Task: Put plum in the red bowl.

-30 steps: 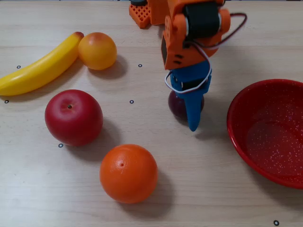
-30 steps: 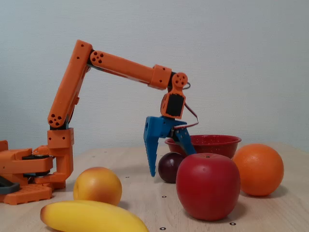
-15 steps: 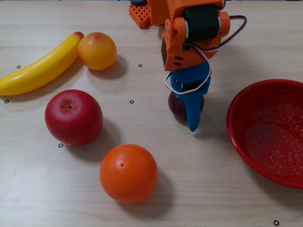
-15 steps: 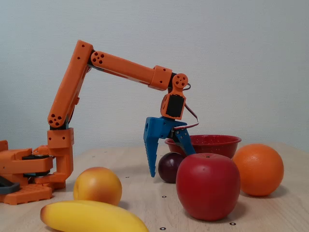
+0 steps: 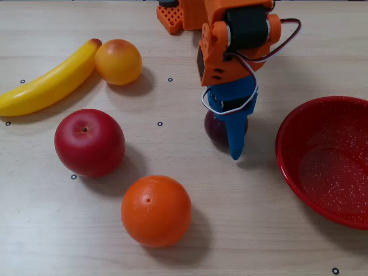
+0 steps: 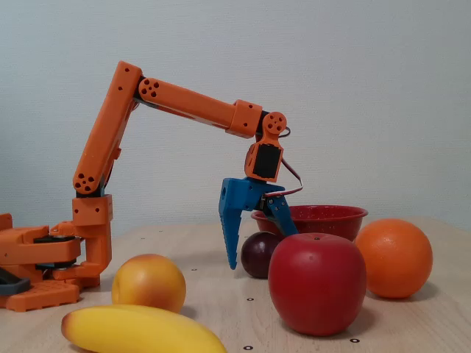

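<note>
Over the plum: your hand (image 6: 254,246) hangs low with its blue fingers pointing down at the desk (image 6: 221,287).
Hand state: open and holding nothing; in the fixed view one finger stands left of the plum (image 6: 260,254) and the other slants down over its top right.
Plum location: on the desk beneath the hand, left of the red bowl (image 5: 325,161) in the overhead view, where the blue fingers cover much of the plum (image 5: 215,127).
Step in hand: poised to close on the plum, judged from the straddling fingers; contact cannot be confirmed from either view.
Grasp advice: lower until the tips reach below the fruit's widest part, then close slowly. A glossy round fruit will likely squirt out if pinched high.
Centering: check the overhead view so the plum sits midway between the fingers before you close.
Transfer path: lift clear of the desk first, then swing toward the red bowl, which lies near on the right of the overhead view; clear its rim before release.
Neighbours: the apple (image 5: 89,142) and the orange (image 5: 156,210) lie apart on the left of the overhead view, away from that path.
</note>
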Controlling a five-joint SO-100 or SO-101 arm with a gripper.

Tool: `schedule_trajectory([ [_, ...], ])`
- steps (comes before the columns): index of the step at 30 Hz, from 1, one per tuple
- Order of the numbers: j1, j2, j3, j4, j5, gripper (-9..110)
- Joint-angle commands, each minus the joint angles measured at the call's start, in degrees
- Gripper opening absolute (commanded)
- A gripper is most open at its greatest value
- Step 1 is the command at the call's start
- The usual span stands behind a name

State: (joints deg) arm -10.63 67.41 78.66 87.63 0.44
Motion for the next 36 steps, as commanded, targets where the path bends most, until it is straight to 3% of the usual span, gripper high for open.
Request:
schedule_trajectory([
  [1, -1.58, 2.64, -4.39, 0.53, -2.11, 46],
  [19, -1.93, 2.11, -4.31, 0.79, -2.55, 44],
  [21, -1.93, 2.02, -4.31, 0.62, -3.08, 36],
  [22, -1.93, 1.93, -4.39, 0.62, -3.6, 26],
  [23, -1.93, 1.76, -4.39, 0.62, -4.22, 3],
  [24, -1.85, 1.67, -4.31, 0.97, -3.96, 0],
  [36, -0.53, 3.78, -7.38, 4.83, -2.46, 0],
])
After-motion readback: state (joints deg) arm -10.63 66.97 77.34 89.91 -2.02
